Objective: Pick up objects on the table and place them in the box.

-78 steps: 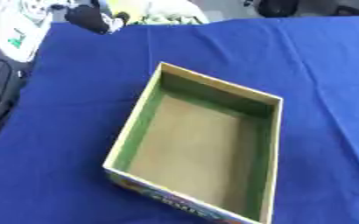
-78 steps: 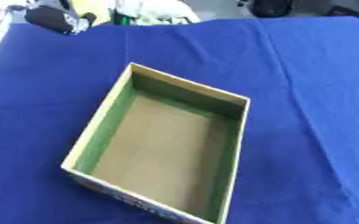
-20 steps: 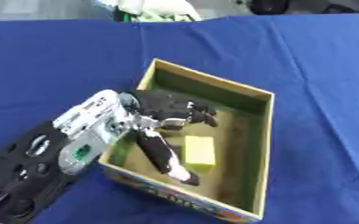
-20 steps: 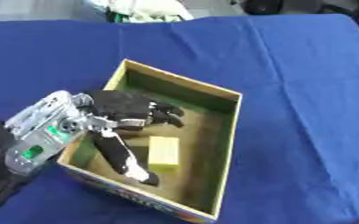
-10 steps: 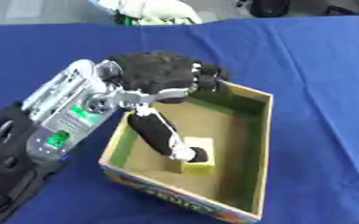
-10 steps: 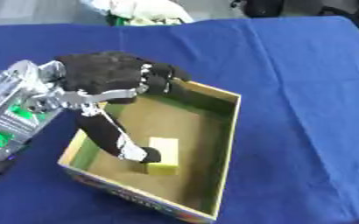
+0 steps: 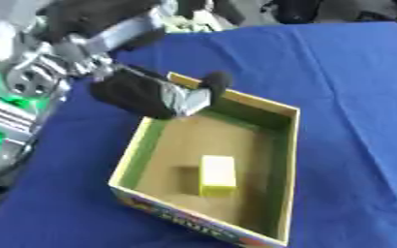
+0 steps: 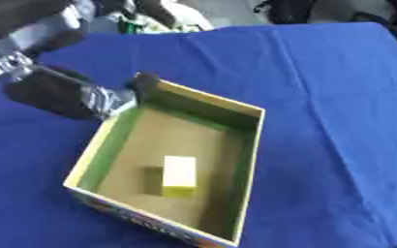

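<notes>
Black and silver, the robot's left hand [image 7: 143,94] fills the upper left of the frame, blurred, above the far-left corner of the open cardboard box [image 7: 284,145]. One dark finger or thumb [image 7: 216,80] reaches to the box's far rim. Its fingers hold nothing that can be seen, and the hand stands nearly fully open. Green lights and silver parts of the arm [image 7: 20,92] run down the left edge.

Inside the yellow-rimmed, green-walled box, a small pale-yellow rectangular block [image 7: 218,174] lies on the brown floor, near the middle and toward the near wall, apart from the hand. The box sits askew on a blue cloth-covered table [image 7: 354,87]. Some blurred pale and green things [image 8: 164,19] lie past the cloth's far edge, at the top of the frame.
</notes>
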Robot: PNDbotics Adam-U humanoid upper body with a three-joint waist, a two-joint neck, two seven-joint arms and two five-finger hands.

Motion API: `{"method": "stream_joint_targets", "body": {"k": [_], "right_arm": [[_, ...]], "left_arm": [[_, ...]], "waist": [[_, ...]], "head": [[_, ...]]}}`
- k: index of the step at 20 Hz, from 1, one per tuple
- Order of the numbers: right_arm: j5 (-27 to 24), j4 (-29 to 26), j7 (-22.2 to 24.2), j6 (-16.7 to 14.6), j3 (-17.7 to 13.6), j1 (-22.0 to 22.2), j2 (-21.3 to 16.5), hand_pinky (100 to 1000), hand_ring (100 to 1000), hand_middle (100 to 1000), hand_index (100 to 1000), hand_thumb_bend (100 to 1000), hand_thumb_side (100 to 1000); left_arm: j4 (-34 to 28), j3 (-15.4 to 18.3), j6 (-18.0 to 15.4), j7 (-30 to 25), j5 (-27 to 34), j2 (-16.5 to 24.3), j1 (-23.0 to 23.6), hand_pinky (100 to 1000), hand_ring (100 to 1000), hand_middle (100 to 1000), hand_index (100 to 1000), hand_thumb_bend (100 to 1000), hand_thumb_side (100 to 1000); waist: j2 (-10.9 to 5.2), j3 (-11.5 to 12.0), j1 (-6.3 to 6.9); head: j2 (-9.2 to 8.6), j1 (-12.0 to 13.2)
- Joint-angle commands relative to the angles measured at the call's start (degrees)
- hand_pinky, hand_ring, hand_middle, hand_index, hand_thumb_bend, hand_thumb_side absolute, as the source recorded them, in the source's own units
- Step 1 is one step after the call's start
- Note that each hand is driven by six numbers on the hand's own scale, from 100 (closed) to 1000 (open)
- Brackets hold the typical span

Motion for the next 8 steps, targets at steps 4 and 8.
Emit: {"method": "stream_joint_targets", "body": {"k": [4, 8], "right_arm": [[1.31, -1.19, -0.88, -2.07, -0.36, -0.97, -2.45, 597, 635, 554, 800, 100, 1000], [2.0, -1.19, -1.19, -2.56, -0.29, -1.28, -2.47, 598, 635, 554, 799, 100, 1000]], "left_arm": [[-3.87, 9.08, -1.72, 15.08, 9.19, 7.76, 7.87, 772, 887, 928, 799, 194, 672], [-3.94, 14.2, -4.37, 22.06, 11.16, 9.51, 14.32, 774, 886, 934, 792, 231, 694]], "waist": [[-0.71, 0.43, -0.32], [-0.35, 0.76, -0.66]], "head": [[-0.34, -1.2], [-0.04, -1.49]]}}
